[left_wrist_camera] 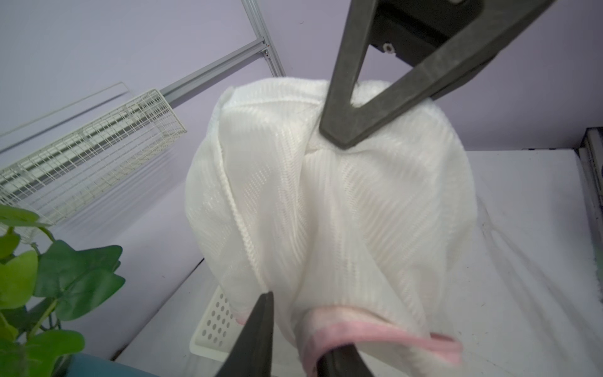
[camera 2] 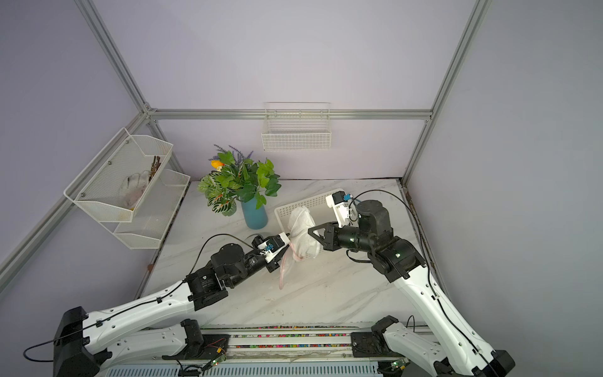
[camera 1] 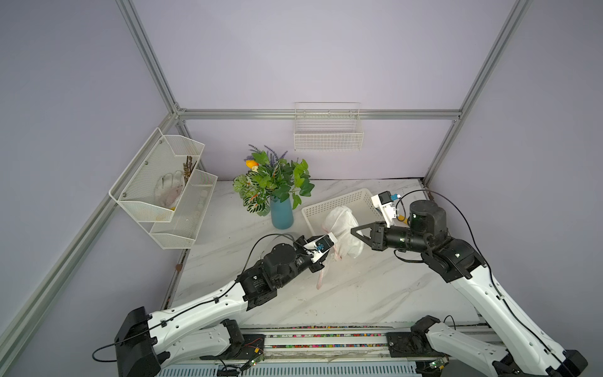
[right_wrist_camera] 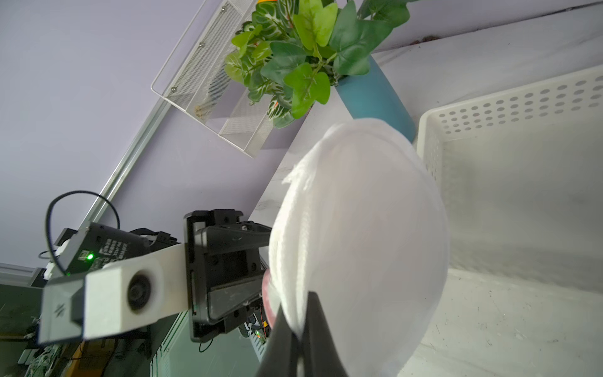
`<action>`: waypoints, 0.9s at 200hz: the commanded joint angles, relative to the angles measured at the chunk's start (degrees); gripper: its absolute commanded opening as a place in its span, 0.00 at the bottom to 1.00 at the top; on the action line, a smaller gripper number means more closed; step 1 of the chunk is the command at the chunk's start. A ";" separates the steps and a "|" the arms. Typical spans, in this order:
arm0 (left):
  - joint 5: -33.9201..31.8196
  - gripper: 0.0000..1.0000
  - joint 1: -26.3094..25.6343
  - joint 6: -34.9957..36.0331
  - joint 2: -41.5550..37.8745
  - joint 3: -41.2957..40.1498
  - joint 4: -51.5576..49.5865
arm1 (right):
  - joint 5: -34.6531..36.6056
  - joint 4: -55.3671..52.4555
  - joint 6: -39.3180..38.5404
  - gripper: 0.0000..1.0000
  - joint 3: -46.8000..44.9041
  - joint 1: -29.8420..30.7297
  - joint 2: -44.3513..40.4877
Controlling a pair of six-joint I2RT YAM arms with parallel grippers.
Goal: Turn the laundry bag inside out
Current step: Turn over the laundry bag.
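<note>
– Which step?
– Mid-inversion, I judged. The laundry bag (camera 1: 342, 228) hung mid-frame in both top views, my right gripper (camera 1: 354, 231) pinched tight on its mesh. My left gripper (left_wrist_camera: 295, 326) straddled the pink hem (left_wrist_camera: 375, 329) — clamped or not, I couldn't tell. Next called for peeling it back.

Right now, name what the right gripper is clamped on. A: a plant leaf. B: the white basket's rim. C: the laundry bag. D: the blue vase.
C: the right gripper, its tips closed, pinches the white mesh of the laundry bag, as the left wrist view shows.
</note>
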 commanded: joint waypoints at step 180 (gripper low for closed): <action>-6.59 0.00 -0.19 -49.11 13.34 28.11 -41.48 | 18.87 -8.99 -8.48 0.76 -5.71 -0.27 -10.49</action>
